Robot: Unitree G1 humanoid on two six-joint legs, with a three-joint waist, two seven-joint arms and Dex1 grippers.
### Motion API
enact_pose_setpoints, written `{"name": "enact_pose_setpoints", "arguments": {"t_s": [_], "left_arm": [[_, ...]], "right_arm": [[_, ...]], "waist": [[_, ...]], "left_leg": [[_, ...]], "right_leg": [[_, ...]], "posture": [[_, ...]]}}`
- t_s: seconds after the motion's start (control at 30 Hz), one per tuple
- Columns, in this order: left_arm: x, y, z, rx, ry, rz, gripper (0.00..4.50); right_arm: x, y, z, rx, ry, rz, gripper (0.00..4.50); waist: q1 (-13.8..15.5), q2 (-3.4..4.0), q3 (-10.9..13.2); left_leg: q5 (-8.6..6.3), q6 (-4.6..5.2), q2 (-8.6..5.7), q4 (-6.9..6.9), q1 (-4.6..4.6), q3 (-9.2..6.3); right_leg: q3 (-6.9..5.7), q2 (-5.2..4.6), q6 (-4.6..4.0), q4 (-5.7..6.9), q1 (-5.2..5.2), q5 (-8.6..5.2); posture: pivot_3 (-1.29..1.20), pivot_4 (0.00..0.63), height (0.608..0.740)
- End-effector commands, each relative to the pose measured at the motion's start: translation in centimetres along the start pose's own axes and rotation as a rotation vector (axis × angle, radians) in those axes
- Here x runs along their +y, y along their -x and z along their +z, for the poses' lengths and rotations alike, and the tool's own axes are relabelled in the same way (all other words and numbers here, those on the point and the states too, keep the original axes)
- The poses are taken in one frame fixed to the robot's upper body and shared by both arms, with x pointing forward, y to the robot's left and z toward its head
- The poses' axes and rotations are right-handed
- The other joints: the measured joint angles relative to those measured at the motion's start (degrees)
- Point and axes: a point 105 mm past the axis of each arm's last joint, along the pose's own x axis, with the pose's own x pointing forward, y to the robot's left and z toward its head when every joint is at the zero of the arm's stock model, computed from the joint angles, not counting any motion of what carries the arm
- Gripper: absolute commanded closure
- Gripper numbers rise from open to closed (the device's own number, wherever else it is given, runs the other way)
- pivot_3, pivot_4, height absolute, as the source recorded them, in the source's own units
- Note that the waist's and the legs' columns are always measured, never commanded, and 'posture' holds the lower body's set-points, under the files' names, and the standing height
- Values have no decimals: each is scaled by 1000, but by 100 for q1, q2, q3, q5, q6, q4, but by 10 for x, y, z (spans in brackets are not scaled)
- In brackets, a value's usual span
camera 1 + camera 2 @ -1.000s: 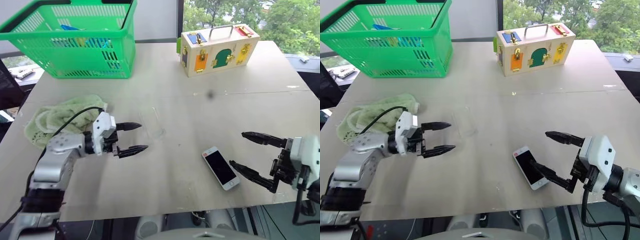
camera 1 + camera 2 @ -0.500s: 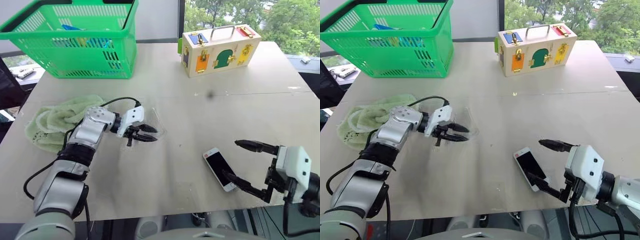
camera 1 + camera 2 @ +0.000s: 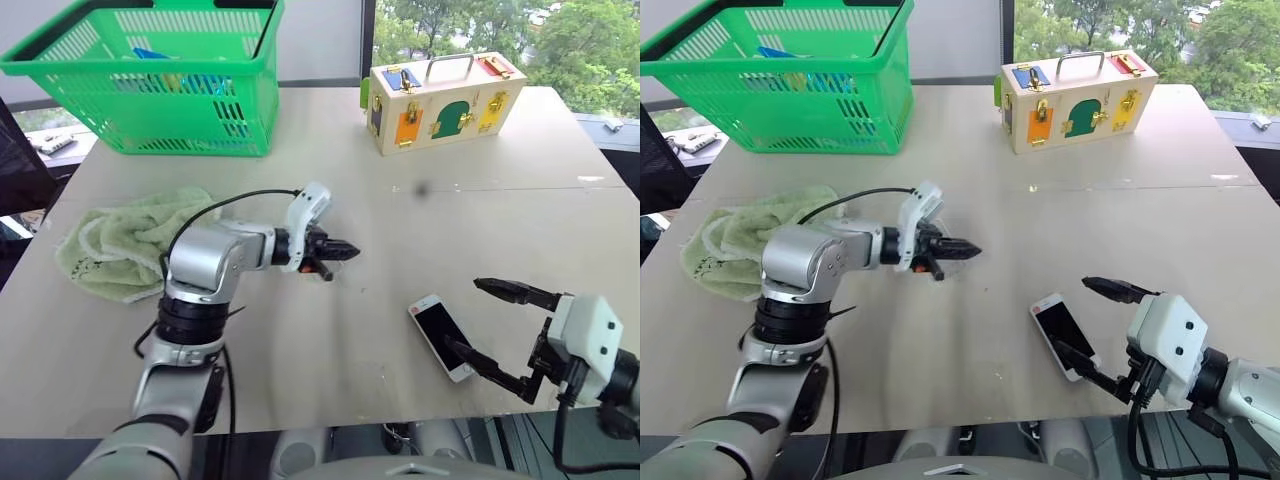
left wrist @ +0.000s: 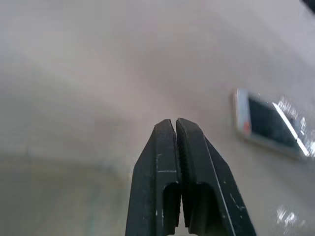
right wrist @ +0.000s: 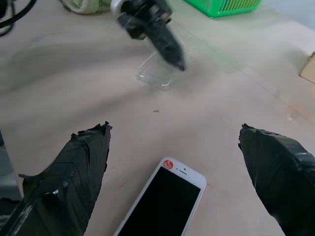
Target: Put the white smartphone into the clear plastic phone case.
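**Left jaws pressed together at the case; phone between the spread right jaws**

The white smartphone (image 3: 443,336) lay flat on the table (image 3: 480,215), screen up, near the front edge on the robot's right side. The right gripper (image 3: 498,330) was held low just beside it with its jaws spread wide; in the right wrist view the phone lay between the two black fingers (image 5: 74,169), touching neither.

The left gripper (image 3: 342,253) reached out over the middle of the table, pointing toward the right side, jaws pressed together. The left wrist view showed the two fingers (image 4: 162,167) flush against each other with no visible gap.

The clear plastic phone case (image 5: 156,73) appeared in the right wrist view as a faint glinting outline on the table directly under the left fingertips. Whether an edge of it was pinched between them could not be told. Case and phone were well apart.

Also on the table: a green basket (image 3: 155,75) at the far left, a wooden latch box (image 3: 442,100) at the far right, and a pale green towel (image 3: 125,240) to the left of the left arm.
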Motion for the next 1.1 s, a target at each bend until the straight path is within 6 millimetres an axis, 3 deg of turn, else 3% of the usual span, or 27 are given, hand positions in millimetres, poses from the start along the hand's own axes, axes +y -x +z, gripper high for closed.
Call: {"name": "enact_pose_setpoints", "arguments": {"t_s": [0.03,0.13,0.2,0.23,0.27,0.3,0.33,0.53,0.73,0.83,1.03,1.1], "left_arm": [[-6,-17,1,9,6,34,4424],[-11,-15,5,-33,-2,-19,3514],[-4,1,11,-72,-71,-41,2680],[0,10,12,-75,-104,-45,1956],[4,18,12,-75,-140,-46,1893],[8,24,12,-69,-179,-46,1236],[9,29,10,-53,-196,-53,864],[14,53,-28,102,-376,-94,864],[21,42,-54,162,-359,-85,864],[29,33,-63,185,-327,-32,1624],[30,23,-74,199,-227,0,4220],[31,18,-70,168,-179,34,4480]], "right_arm": [[-2,-3,3,-14,28,13,0],[-2,-7,5,-19,28,21,0],[-1,-7,5,-22,21,20,0],[0,-6,4,-19,18,19,0],[0,-6,3,-13,17,16,0],[0,-6,1,-7,17,13,0],[0,-6,1,-4,17,8,0],[2,0,0,6,14,-13,0],[1,3,-2,19,19,-22,0],[1,3,-1,17,23,-21,0],[1,2,0,18,27,-22,0],[2,3,-1,20,25,-25,0]], "waist": [[-4,0,-1],[-73,0,0],[-121,0,0],[-127,0,0],[-132,1,0],[-127,2,0],[-113,3,0],[-72,6,-2],[-15,4,-2],[-9,5,-2],[-12,8,-6],[-4,10,-7]], "left_leg": [[0,0,0,0,0,-1],[0,0,1,0,1,-2],[0,-1,5,-4,1,-6],[0,-1,7,-10,4,-3],[0,-1,10,-12,5,-1],[0,-1,12,-16,8,1],[0,-1,14,-18,8,0],[0,-2,4,-17,4,11],[0,-1,2,-12,-1,11],[0,-1,4,-13,3,10],[0,-1,6,-13,4,10],[0,-1,6,-13,4,12]], "right_leg": [[1,2,0,0,1,0],[4,7,-1,3,0,0],[2,11,-2,3,-1,0],[6,14,-4,4,-3,0],[9,16,-5,4,-5,0],[11,20,-18,5,-8,-2],[11,21,-31,5,-10,-9],[16,-7,-34,-4,-9,-10],[17,-25,-33,-9,-9,-9],[16,-22,-33,-4,-9,-9],[16,-13,-32,-3,-8,-9],[16,-4,-32,-4,-7,-9]], "posture": [[0,150,740],[0,150,740],[0,150,740],[0,150,740],[0,150,740],[0,150,740],[0,150,740],[0,150,740],[0,150,740],[0,150,740],[0,150,740],[0,150,740]]}}
